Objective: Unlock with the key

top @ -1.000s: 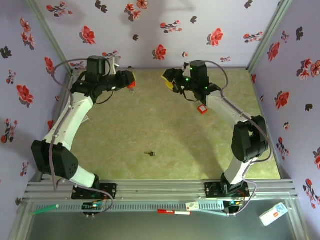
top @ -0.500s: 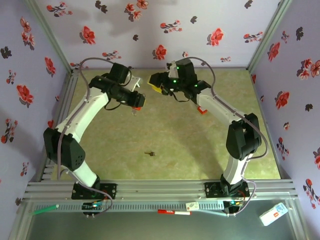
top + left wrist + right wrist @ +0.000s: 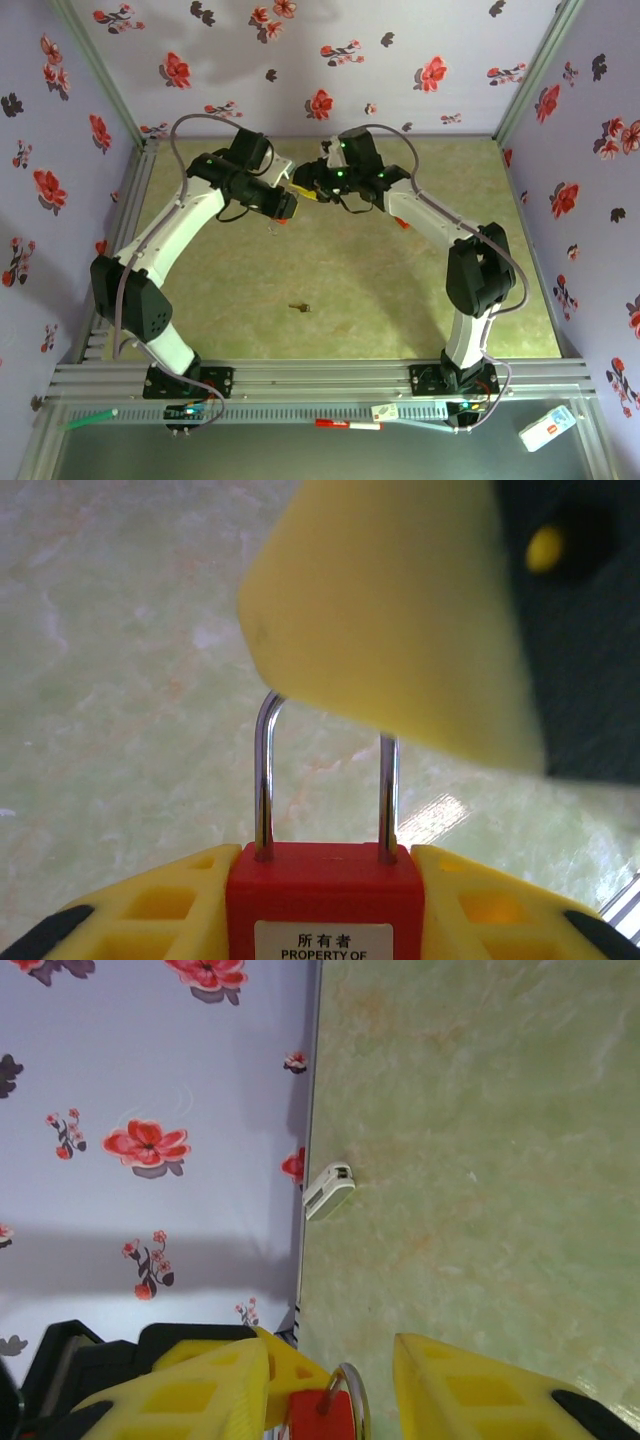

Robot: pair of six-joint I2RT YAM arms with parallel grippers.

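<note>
White-and-black arms [image 3: 168, 230], grey cables [image 3: 174, 148], yellow jaws

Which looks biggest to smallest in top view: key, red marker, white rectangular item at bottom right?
1. White rectangular item, largest.
2. Red marker, similar length but much thinner.
3. Key, clearly smallest.

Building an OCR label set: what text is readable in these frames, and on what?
"所有者": white label on the red plastic padlock with a thin metal shackle.
"PROPERTY OF": same label, the line below, at the frame's edge.
Too small to read: white tag and small white sticker by the near rail.
</note>
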